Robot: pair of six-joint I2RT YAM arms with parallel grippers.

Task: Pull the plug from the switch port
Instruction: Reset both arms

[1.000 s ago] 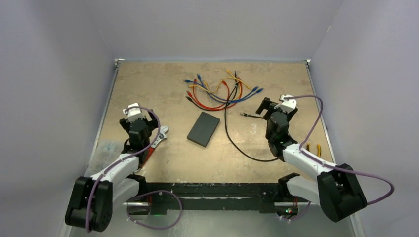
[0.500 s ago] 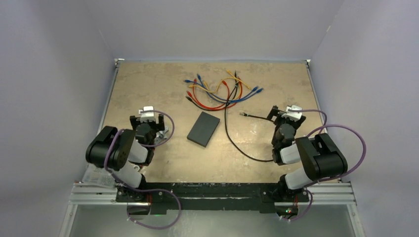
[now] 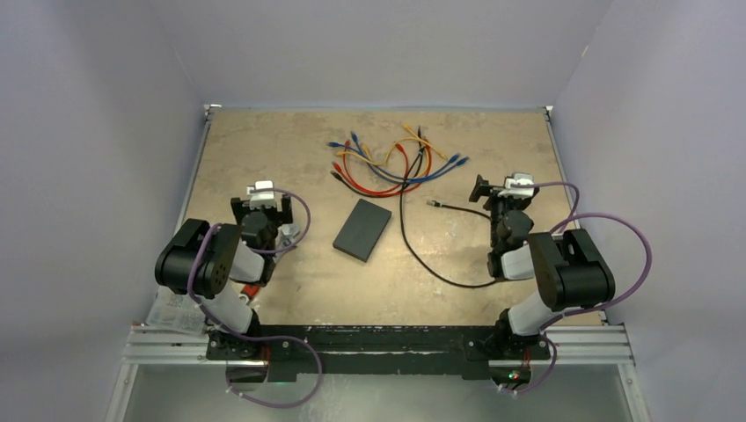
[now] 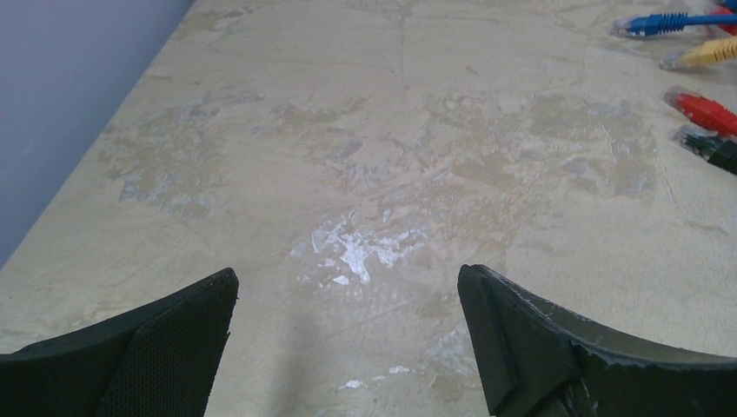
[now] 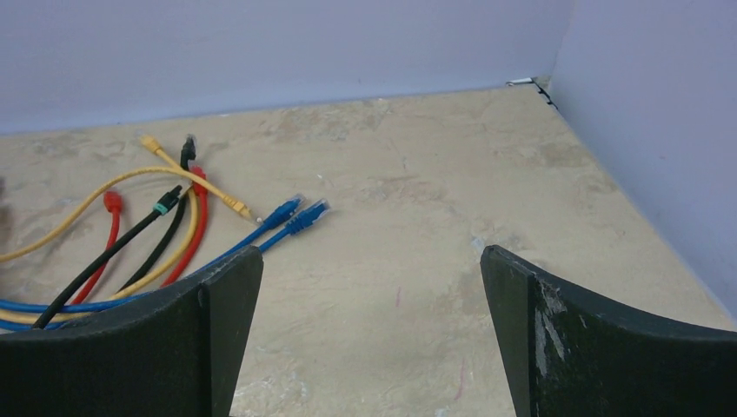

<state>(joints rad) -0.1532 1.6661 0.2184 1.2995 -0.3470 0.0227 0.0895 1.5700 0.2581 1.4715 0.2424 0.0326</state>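
The desk (image 3: 264,141) is a beige board with a mottled, worn surface, closed in by plain pale violet walls (image 3: 378,44). On the left, the left hand (image 3: 261,204) is spread wide with nothing between its fingers. Its wrist view shows this hand (image 4: 348,274) from close. One black finger (image 4: 165,339) has a fine mesh texture and the other has a rough, chipped edge. Between them lies only bare desk with a scratched white patch (image 4: 352,248). That view also catches blue, yellow, red and dark plug ends (image 4: 704,111) at its right border.

The switch (image 3: 362,229) lies flat near the middle of the desk, between the two arms and touching neither. It is a thin, matte black rectangle. Its long axis runs diagonally, from near-left to far-right. Only the view from above shows it, and from there I cannot tell which edge has the sockets.

Behind it lies a loose tangle of thin cables (image 3: 391,163) in red, blue, yellow and black. A black cable (image 3: 422,259) curves along the right of the switch, and a small plug (image 3: 431,203) lies on the desk apart from the box.

On the right, the right hand (image 3: 503,193) is also spread and holds nothing. Its wrist view shows the hand (image 5: 371,252) with angular fingers. It also shows the cable ends (image 5: 295,215) and the far corner of the walls.
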